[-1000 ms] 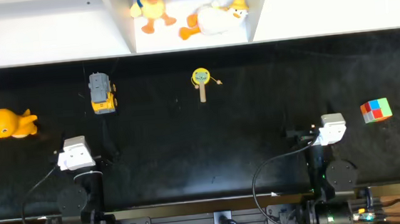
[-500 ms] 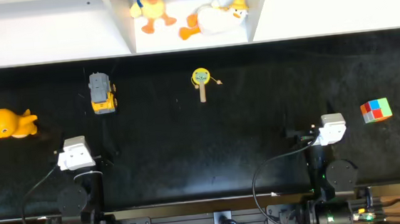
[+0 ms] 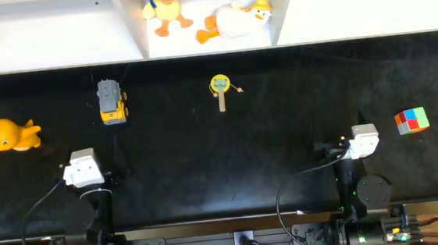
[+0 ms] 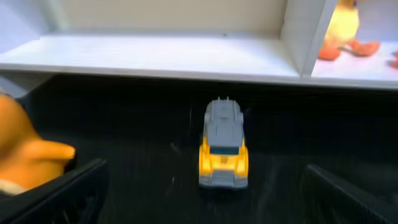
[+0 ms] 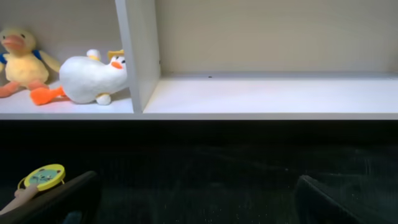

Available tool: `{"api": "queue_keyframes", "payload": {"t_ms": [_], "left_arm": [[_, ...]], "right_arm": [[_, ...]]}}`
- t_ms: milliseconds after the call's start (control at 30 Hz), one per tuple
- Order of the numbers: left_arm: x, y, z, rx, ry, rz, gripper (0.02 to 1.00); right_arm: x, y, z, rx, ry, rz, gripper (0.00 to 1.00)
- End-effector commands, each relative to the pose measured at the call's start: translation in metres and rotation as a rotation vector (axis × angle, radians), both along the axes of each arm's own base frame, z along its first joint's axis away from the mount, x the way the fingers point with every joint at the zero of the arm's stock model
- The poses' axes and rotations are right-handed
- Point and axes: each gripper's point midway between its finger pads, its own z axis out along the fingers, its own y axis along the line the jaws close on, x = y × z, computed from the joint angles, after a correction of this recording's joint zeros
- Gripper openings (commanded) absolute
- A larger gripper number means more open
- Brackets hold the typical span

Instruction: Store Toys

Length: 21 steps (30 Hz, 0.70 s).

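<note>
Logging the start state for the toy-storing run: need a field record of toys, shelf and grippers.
shelf, middle compartment: yellow duck plush, white duck plush
table: orange duck toy, toy truck, yellow rattle drum, colour cube
left gripper: open, empty, facing the toy truck
right gripper: open, empty

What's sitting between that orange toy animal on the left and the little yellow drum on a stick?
A grey-and-yellow toy truck stands on the black mat between the orange toy animal and the drum, as the top view shows.
</note>
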Motion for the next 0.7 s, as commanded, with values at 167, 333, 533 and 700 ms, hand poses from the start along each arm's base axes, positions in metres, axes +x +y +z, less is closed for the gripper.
{"api": "queue_keyframes", "payload": {"t_ms": [167, 333, 533, 700], "left_arm": [[-0.013, 0.007, 0.032, 0.009, 0.063, 0.028, 0.998], [-0.026, 0.013, 0.051, 0.000, 0.119, 0.050, 0.998], [-0.036, 0.020, 0.070, -0.018, 0.176, 0.082, 0.998], [-0.035, 0.020, 0.074, -0.027, 0.271, 0.083, 0.998]], "right_arm": [[0.000, 0.001, 0.002, 0.004, -0.010, 0.007, 0.993], [0.000, 0.001, 0.002, 0.004, -0.010, 0.007, 0.996], [0.000, 0.001, 0.002, 0.004, -0.010, 0.007, 0.996], [0.000, 0.001, 0.002, 0.004, -0.010, 0.007, 0.996]]}}
